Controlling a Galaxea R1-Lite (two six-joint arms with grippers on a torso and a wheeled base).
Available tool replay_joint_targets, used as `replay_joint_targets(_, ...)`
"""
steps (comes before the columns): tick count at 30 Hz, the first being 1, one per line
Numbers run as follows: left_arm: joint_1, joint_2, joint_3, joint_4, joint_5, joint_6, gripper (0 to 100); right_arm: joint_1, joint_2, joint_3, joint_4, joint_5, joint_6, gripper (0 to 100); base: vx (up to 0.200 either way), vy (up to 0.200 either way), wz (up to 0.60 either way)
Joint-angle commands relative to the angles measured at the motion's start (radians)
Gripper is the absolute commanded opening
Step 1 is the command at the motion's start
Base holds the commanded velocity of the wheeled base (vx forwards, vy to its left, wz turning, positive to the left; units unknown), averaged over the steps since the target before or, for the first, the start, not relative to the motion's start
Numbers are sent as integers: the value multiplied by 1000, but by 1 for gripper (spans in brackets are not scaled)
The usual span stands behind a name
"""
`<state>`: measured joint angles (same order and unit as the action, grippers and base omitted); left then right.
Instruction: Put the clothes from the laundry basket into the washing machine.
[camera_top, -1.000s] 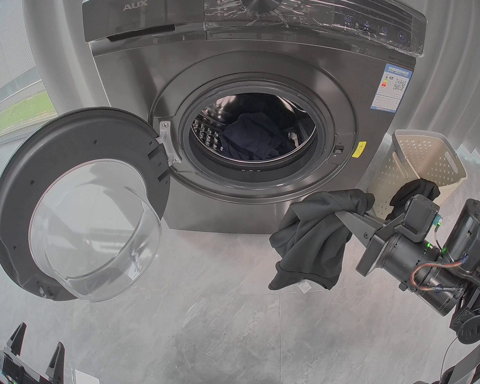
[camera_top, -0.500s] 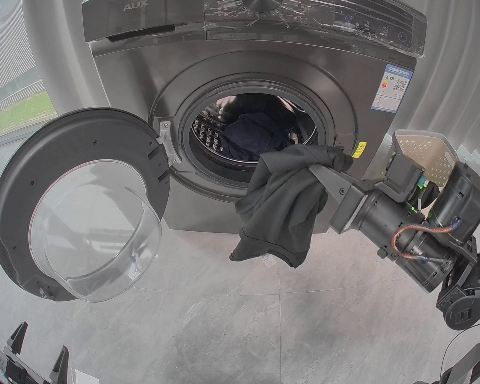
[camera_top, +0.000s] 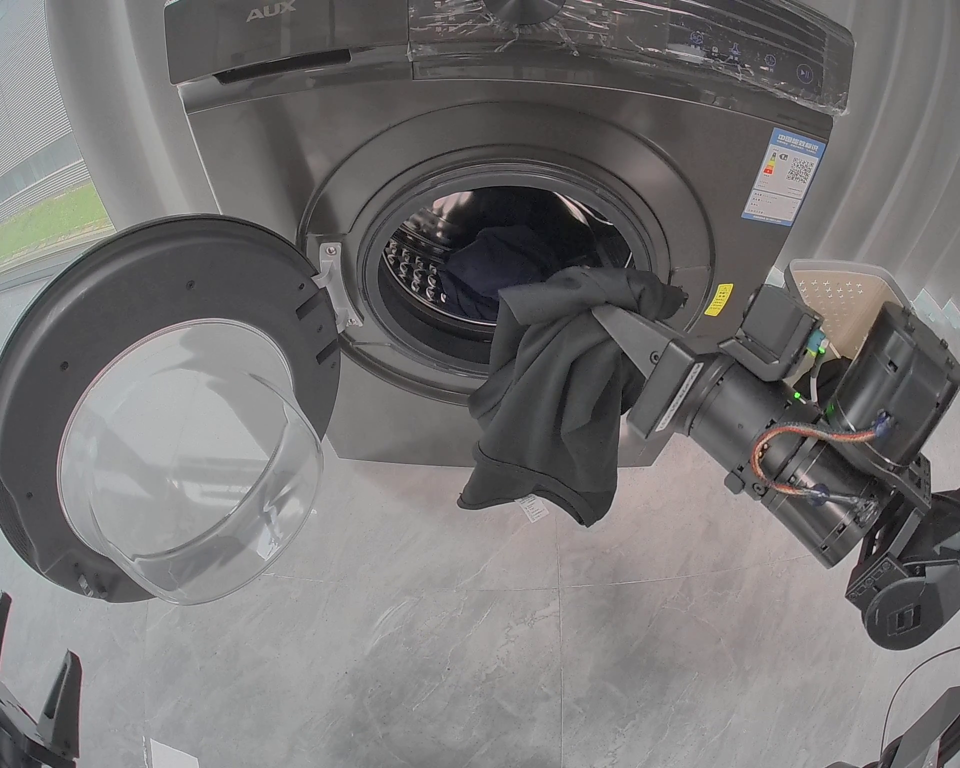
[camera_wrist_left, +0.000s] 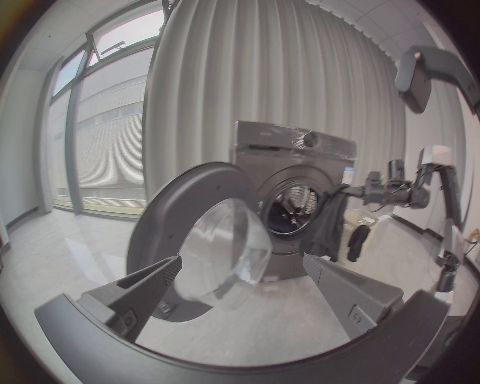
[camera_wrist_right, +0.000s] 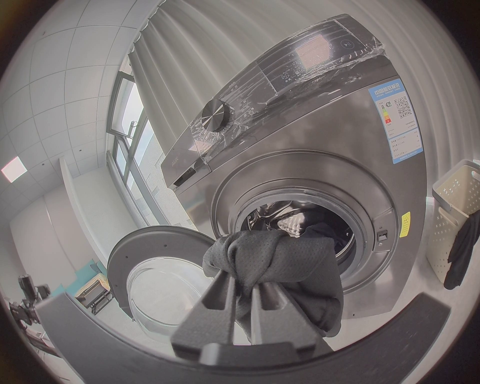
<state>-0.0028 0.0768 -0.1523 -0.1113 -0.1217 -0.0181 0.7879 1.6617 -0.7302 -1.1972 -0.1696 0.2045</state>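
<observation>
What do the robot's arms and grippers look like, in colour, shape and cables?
The right arm is a dark grey, round tube with an orange cable looped along it, small green lights and a boxy camera on top. The right gripper and left gripper have grey, wedge-shaped fingers with ribbed inner pads.

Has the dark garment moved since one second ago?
Yes. The dark garment moved away from the laundry basket, toward the robot's left and up, to the washing machine opening.
</observation>
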Motion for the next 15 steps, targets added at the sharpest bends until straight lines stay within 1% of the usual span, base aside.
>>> replay_joint_targets(1, -26, 388, -173, -42, -340, -26, 100, -1, 55, -84, -41, 4, 1, 0, 0, 0, 0)
replay_joint_targets(2, -29, 462, -182, -48, -381, -23, 100, -1, 58, -103, -35, 5, 0, 0, 0, 0, 0)
replay_joint_targets(3, -31, 485, -184, -50, -392, -20, 100, -1, 58, -107, -33, 5, 1, 0, 0, 0, 0)
replay_joint_targets(4, -40, 603, -197, -65, -441, 13, 100, -1, 59, -130, -28, 7, 0, 0, 0, 0, 0)
replay_joint_targets(5, -52, 679, -202, -93, -457, 44, 100, -1, 61, -141, -28, 7, 1, 0, 0, 0, 0)
replay_joint_targets(6, -72, 730, -202, -125, -463, 61, 100, -1, 62, -144, -28, 9, 1, 0, 0, 0, 0)
replay_joint_targets(9, -174, 860, -202, -246, -447, 60, 100, -7, 70, -141, -30, 9, 3, 0, 0, 0, 0)
replay_joint_targets(10, -180, 867, -202, -254, -446, 60, 100, -7, 72, -141, -30, 9, 3, 0, 0, 0, 0)
replay_joint_targets(11, -237, 945, -205, -331, -414, 50, 100, -15, 90, -143, -30, 10, 3, 0, 0, 0, 0)
replay_joint_targets(14, -293, 1060, -211, -424, -351, 46, 100, -32, 116, -155, -36, 9, 3, 0, 0, 0, 0)
replay_joint_targets(15, -313, 1095, -214, -452, -342, 46, 100, -33, 122, -161, -39, 7, 3, 0, 0, 0, 0)
